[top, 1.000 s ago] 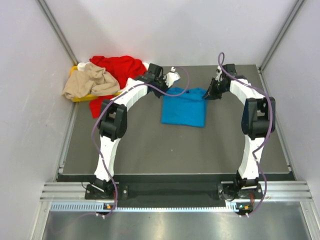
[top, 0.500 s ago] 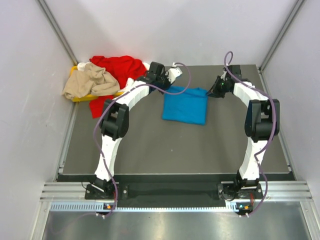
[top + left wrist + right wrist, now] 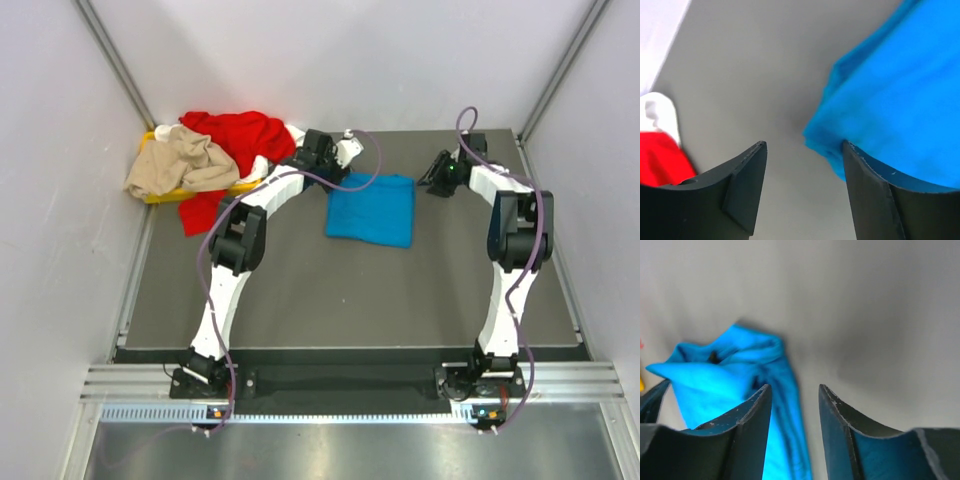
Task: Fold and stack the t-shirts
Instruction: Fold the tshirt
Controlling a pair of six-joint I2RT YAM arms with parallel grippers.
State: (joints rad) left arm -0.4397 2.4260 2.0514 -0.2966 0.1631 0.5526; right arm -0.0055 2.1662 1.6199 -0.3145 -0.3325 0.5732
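Note:
The bright blue t-shirt (image 3: 371,209) lies folded into a rectangle on the dark table at centre back. My left gripper (image 3: 347,152) hovers open just beyond its far left corner. In the left wrist view the left gripper (image 3: 804,144) has the blue shirt's corner reaching in between its open fingertips, by the right finger. My right gripper (image 3: 432,182) is open off the shirt's far right corner. In the right wrist view the right gripper (image 3: 795,386) holds nothing, with the blue shirt's bunched corner (image 3: 730,375) to its left.
A red t-shirt (image 3: 240,135) and a beige t-shirt (image 3: 180,165) are heaped on a yellow tray (image 3: 163,197) at the back left. A bit of white cloth (image 3: 660,112) shows beside the red one (image 3: 660,162). Grey walls close in the table on three sides.
Both grippers have gone from shut to open and let go of the blue shirt's far corners. The left one drew slightly back and the right one drew back to the right; the shirt lies flat.

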